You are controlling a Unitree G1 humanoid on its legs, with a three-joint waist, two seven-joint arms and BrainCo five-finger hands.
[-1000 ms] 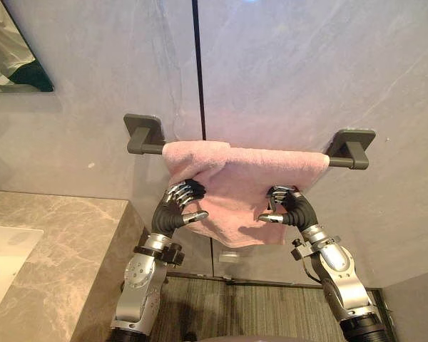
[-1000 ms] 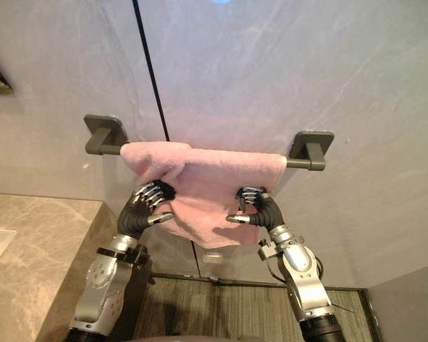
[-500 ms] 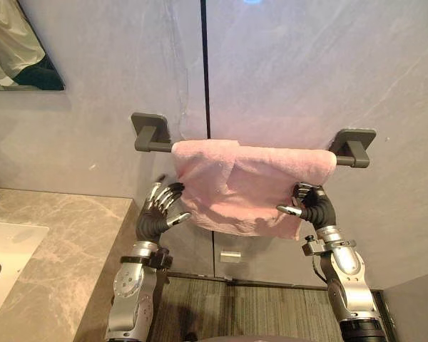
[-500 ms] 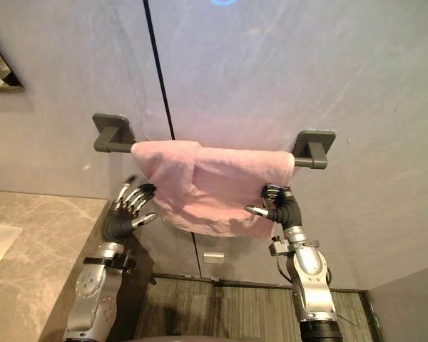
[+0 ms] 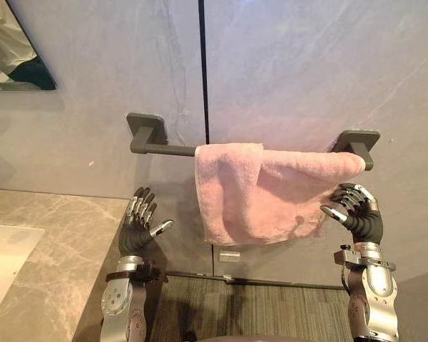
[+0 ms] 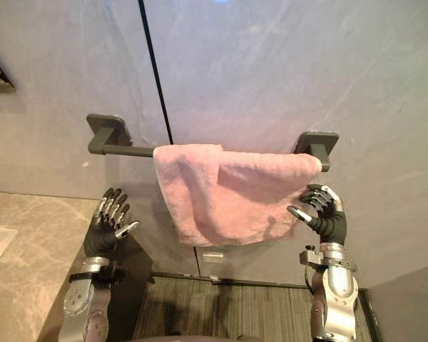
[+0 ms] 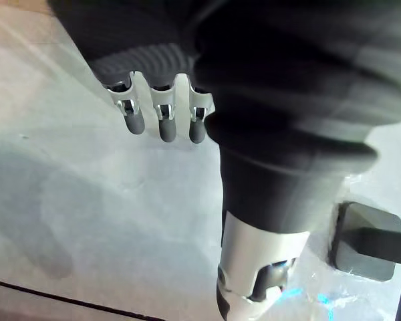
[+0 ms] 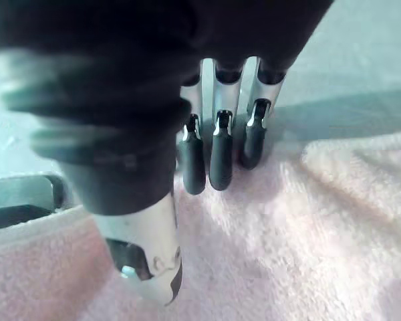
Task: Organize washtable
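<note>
Nearest me, in the lower left of the frame, the marble counter runs back to the wall, with the sink set into it at the left edge.

Just past the counter's corner the left hand stands upright, fingers spread and thumb out, holding nothing. The left wrist view shows its fingers straight against bare wall. It sits well apart from the pink towel, down and to the left of it.

At the lower right, the right hand is raised just beside the towel's right edge, loosely curved and unclenched, thumb aimed at the cloth. In the right wrist view its fingertips reach onto the pink pile, touching or very nearly so, pinching nothing.

The towel hangs over the towel bar, its long axis along the bar, left to right. It is crowded toward the right bracket, with its left part doubled over and hanging lower. The stretch by the left bracket is bare.

I'd judge the right hand the nearer one, and the open room lies leftward along that bare rail. Behind it all is plain grey wall, with a mirror in the upper left corner.
</note>
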